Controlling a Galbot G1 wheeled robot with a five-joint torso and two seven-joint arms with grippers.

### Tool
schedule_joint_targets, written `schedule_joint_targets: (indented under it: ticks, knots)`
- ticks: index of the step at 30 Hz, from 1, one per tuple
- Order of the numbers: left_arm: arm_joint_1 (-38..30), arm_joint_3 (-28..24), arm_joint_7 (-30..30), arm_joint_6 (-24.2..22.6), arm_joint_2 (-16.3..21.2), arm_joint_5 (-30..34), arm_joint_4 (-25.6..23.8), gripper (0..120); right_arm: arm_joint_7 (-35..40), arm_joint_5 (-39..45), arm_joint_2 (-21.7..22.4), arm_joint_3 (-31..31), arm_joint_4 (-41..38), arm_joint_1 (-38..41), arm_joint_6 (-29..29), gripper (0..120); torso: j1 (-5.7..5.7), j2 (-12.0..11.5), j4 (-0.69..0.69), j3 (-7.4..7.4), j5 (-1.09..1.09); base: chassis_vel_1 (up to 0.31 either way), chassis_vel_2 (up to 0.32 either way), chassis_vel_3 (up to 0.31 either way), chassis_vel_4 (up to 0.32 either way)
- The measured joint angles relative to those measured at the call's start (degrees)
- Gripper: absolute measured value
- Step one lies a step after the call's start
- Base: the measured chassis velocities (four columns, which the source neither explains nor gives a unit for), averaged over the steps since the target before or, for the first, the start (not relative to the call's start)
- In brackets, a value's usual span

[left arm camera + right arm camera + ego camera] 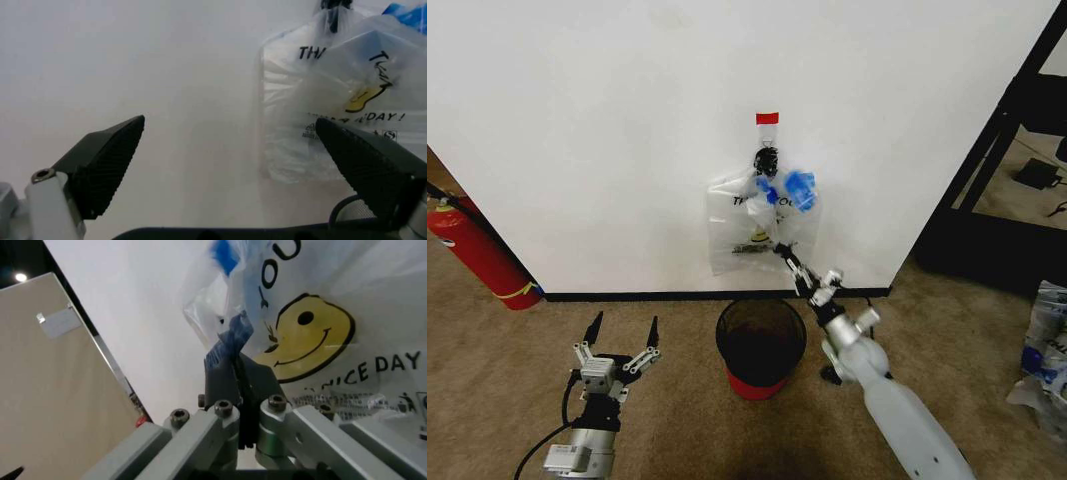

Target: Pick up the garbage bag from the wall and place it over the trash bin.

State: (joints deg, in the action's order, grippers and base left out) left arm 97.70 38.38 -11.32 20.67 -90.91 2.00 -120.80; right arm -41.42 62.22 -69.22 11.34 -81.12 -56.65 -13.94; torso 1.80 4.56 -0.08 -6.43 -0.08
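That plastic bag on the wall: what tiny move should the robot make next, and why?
Probably lift the right end effector slightly up and away from the wall. Its fingers look pinched shut on the garbage bag, which hangs from the black hook above the trash bin.

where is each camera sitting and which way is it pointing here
Head view: on the robot's head, looking forward and down at the wall, the garbage bag and the trash bin; both arms show, left pincer open and low, right pincer at the bag.
Left wrist view: on the left wrist, facing the wall; its fingertips frame the bag.
Right wrist view: on the right wrist, against the bag, pincer shut on plastic.
All three views share the bag.
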Motion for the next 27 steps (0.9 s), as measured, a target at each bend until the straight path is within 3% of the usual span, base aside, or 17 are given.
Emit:
schedule_joint_targets:
  ticks: [8,27]
  knots:
    - [-0.6,-1.3,0.0,-0.1,0.3,-0.1,0.6,100,-1.7,-0.6,1.8,3.1,-3.0,-4.9,0.2,0,0.00,0.0,0.00,0.00,0.04,0.000,0.000,0.000,0.000]
    - [-1.6,-0.7,0.6,-0.4,3.7,2.6,0.7,100,-8.6,-6.3,2.7,9.1,-1.9,-11.8,0.8,0,0.01,0.0,0.00,-0.01,0.02,0.000,0.000,0.000,0.000]
